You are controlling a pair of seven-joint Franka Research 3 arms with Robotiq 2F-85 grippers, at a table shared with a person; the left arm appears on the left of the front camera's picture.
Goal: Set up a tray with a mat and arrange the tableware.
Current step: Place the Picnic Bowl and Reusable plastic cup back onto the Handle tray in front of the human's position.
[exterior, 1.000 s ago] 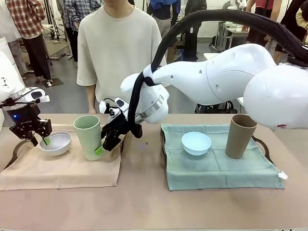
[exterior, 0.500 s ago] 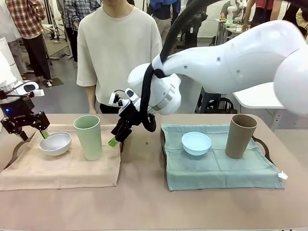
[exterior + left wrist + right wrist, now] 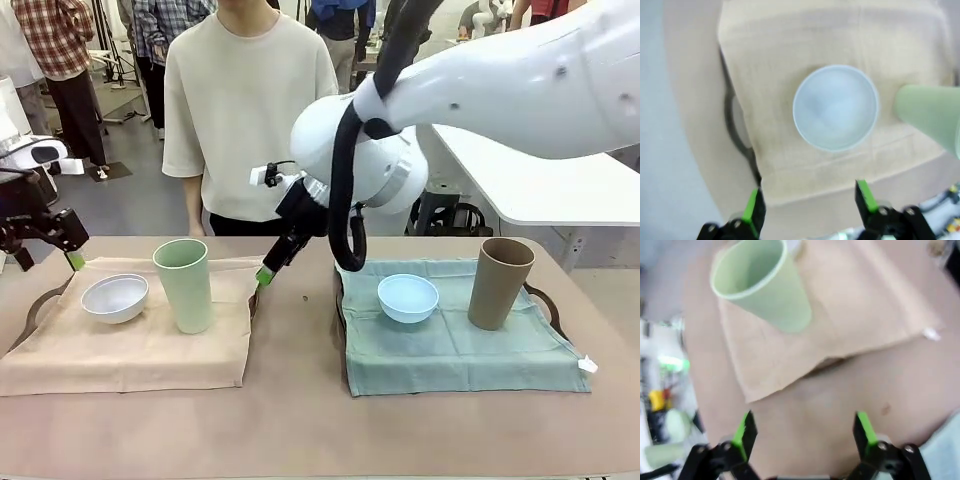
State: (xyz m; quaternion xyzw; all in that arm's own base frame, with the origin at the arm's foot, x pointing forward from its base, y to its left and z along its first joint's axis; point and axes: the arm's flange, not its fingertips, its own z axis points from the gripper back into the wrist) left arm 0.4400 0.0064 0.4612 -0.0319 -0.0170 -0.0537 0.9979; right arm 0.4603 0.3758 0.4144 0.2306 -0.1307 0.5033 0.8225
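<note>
A white bowl (image 3: 115, 297) and a pale green tumbler (image 3: 185, 285) stand on the beige mat (image 3: 130, 345) of the left tray. A light blue bowl (image 3: 407, 297) and a tan-brown tumbler (image 3: 500, 283) stand on the green mat (image 3: 460, 345) of the right tray. My left gripper (image 3: 46, 258) hangs open and empty up and to the left of the white bowl (image 3: 836, 107), with its jaws (image 3: 809, 205) wide apart. Over bare table between the trays, to the right of the green tumbler (image 3: 762, 285), my right gripper (image 3: 266, 272) is open and empty (image 3: 804, 432).
A person in a beige shirt (image 3: 250, 100) stands at the far edge, hands out of sight. Dark tray handles show at the left (image 3: 35, 305) and right (image 3: 545, 298). The right arm's white body (image 3: 480, 110) spans the upper right above the green mat.
Both grippers have drawn back and risen: the left one went left, away from the white bowl, and the right one went up and right, away from the green tumbler. The tableware stayed put.
</note>
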